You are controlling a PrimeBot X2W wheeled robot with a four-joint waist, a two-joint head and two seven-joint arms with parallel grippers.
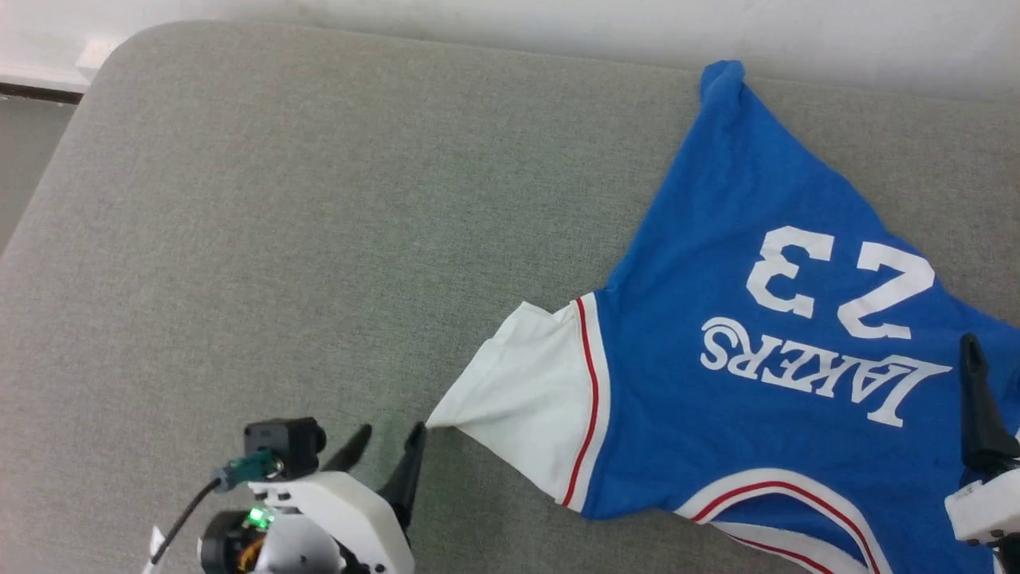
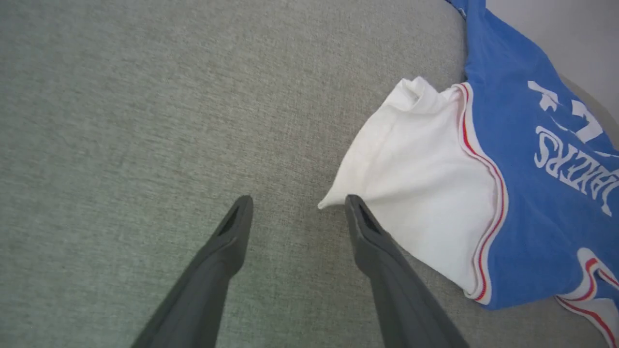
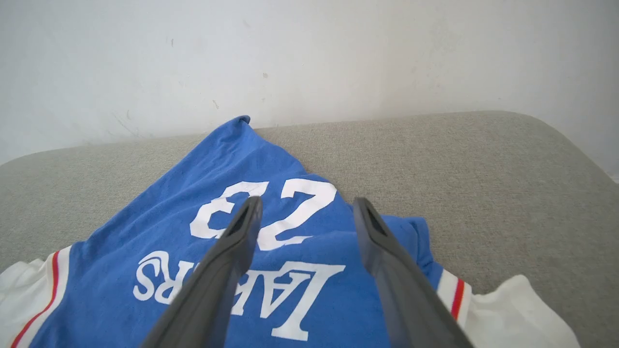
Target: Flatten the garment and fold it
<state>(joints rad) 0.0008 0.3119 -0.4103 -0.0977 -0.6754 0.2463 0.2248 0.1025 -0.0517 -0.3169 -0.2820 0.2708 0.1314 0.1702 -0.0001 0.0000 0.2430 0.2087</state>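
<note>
The garment [image 1: 749, 383], a royal-blue jersey T-shirt with a white "23" and lettering, lies crumpled on the right half of the grey cushion [image 1: 303, 239]. Its white left sleeve [image 1: 526, 399] sticks out toward my left gripper [image 1: 390, 437], which is open with one fingertip right beside the sleeve's corner [image 2: 329, 203] and nothing between the fingers. My right gripper [image 3: 307, 205] hovers open above the lettering of the garment [image 3: 203, 227]. In the head view one dark finger [image 1: 978, 399] of that gripper shows at the right edge. The other white sleeve [image 3: 517, 309] lies at the lower right of the right wrist view.
A white wall [image 1: 558, 24] runs along the cushion's far edge, close behind the shirt's blue tip [image 1: 721, 80]. The cushion's rounded far-left corner [image 1: 119, 56] drops off to a floor strip. The left half of the cushion is bare fabric.
</note>
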